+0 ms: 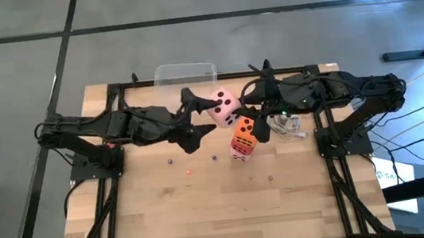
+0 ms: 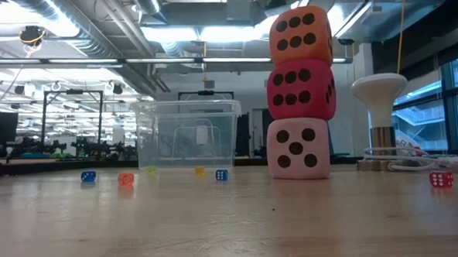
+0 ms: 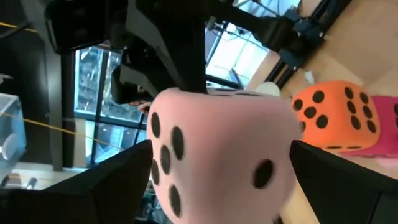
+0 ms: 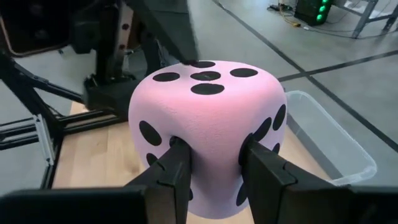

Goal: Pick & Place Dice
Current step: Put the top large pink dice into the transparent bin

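A pink die (image 1: pixel 224 107) with dark pips hangs above the table's far middle, between my two grippers. My right gripper (image 4: pixel 214 165) is shut on it, reaching in from the table's right (image 1: pixel 246 105). My left gripper (image 3: pixel 221 180) is open, with one finger on each side of the same die (image 3: pixel 217 149); it reaches in from the left (image 1: pixel 202 116). Nearer the front stands a stack of three dice: an orange one (image 2: pixel 300 35) on a red one (image 2: pixel 301 89) on a pale pink one (image 2: pixel 298 147), which rests on the table. My right gripper pinches the pink die's upright edge (image 4: pixel 214 146) on the side facing the right arm, between its two fingers (image 4: pixel 174 171). The soft wall is dented in there. The fingers come from the table's right, slanting a little down. The die is lifted clear. My left gripper: I cannot tell whether its fingers (image 3: pixel 124 180) touch the die's sides.
A clear plastic tub (image 2: pixel 187 134) stands at the table's far edge (image 1: pixel 184 74). Tiny coloured dice (image 2: pixel 125 179) lie scattered on the wood. A white cable and a white stand (image 2: pixel 379 99) lie to the right of the stack (image 1: pixel 289 126). The near half of the table (image 1: pixel 223 214) is bare wood.
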